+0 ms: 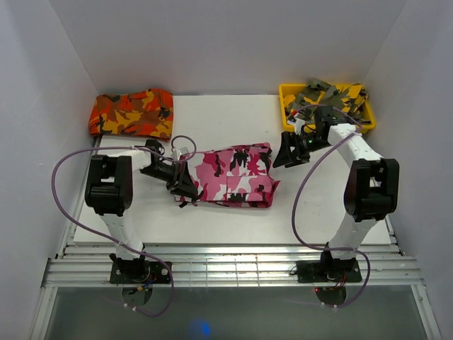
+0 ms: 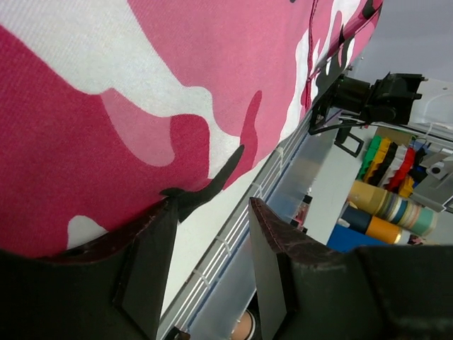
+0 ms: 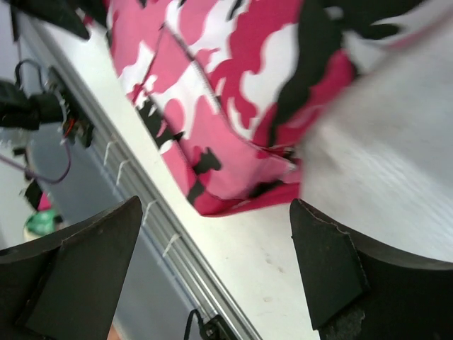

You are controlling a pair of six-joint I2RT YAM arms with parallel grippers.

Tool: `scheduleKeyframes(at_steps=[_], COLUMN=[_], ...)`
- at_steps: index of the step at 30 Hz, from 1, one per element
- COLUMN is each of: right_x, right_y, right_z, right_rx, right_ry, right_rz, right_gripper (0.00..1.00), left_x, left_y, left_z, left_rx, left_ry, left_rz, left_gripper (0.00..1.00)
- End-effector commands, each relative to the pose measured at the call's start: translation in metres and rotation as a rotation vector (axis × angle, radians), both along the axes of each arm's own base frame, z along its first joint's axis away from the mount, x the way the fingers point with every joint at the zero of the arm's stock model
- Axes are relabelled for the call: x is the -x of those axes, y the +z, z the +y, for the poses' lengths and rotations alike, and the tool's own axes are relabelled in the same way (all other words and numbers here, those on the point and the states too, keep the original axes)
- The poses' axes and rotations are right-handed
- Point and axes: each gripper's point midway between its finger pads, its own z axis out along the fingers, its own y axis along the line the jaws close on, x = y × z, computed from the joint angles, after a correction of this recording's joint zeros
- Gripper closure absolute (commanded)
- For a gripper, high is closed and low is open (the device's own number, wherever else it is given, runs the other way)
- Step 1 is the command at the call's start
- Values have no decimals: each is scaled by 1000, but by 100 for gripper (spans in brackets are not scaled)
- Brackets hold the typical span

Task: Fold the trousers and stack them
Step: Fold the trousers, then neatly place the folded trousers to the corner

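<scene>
Pink camouflage cloth, the trousers (image 1: 237, 176), lay folded into a compact pad on the desk (image 1: 226, 120), between the two tools. The left tool (image 1: 185, 188) sat at the pad's near-left edge, jaws partly apart with nothing between them and fabric lying against one finger. The right tool (image 1: 287, 152), spread wide and empty, hovered just beside the opposite edge. Folding looked largely done; stacking seemed left, probably onto the folded orange-red trousers (image 1: 131, 113) well beyond the left tool.
</scene>
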Motion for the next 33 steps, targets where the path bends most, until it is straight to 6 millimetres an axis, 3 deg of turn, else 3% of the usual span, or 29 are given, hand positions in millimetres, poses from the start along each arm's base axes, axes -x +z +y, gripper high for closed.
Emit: scheduleKeyframes(at_steps=[1,5,9,11,15,19,27,33], right_x=[-21,-20,-32,-34,-37,-36,-21,-16], right_y=[-10,-48,-72,-79,-82,-84,-98,-108], right_z=[-21,-20,-19,-17,-12,-5,4,19], right_rx=[86,102,111,106,80,85,101,76], right_ry=[-109,-135,-163,-160,-146,-99,-46,2], right_rz=[-6,119,167,193,219,231,280,313], right_gripper=[10,9,8,9,10,10,10,10], left_x=[-17,-32,-55,-59,-56,-44,-51,-42], left_y=[13,56,94,94,57,6,-37,-79], left_z=[3,12,60,74,88,80,60,34], left_rx=[11,82,21,-45,-166,-123,-13,-61], left_ry=[-29,87,308,361,384,364,400,354], left_rz=[-197,-261,-375,-415,-309,-117,22,153], left_gripper=[43,37,30,23,18,19,19,29])
